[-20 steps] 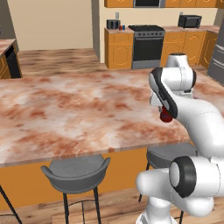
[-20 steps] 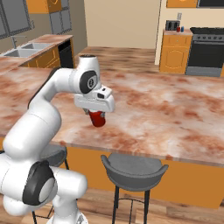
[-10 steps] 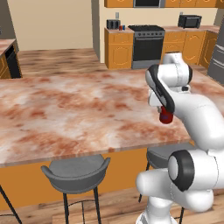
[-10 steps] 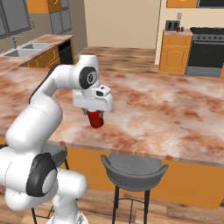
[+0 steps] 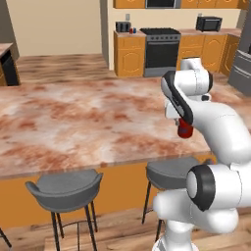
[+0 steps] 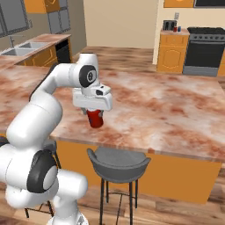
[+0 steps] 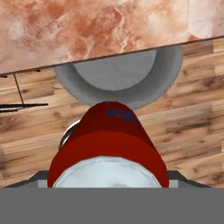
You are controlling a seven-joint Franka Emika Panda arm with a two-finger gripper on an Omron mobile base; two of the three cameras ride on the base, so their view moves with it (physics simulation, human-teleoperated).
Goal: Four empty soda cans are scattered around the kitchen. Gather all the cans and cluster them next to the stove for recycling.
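No text, brand, number or sign can be read anywhere. The red soda can (image 7: 107,144) bears a small dark blue mark on its side in the hand view, too blurred to make out as letters. The stove (image 5: 160,48) front and its knobs carry no legible markings.

The soda can (image 7: 107,144) in the hand (image 6: 95,115) has a smooth, matt red wall and a pale silvery metal top (faintly glossy). Beneath the hand, the table (image 6: 167,110) looks like polished reddish marble; below lie a matt grey stool seat (image 7: 118,78) and wood-plank floor (image 7: 192,127).
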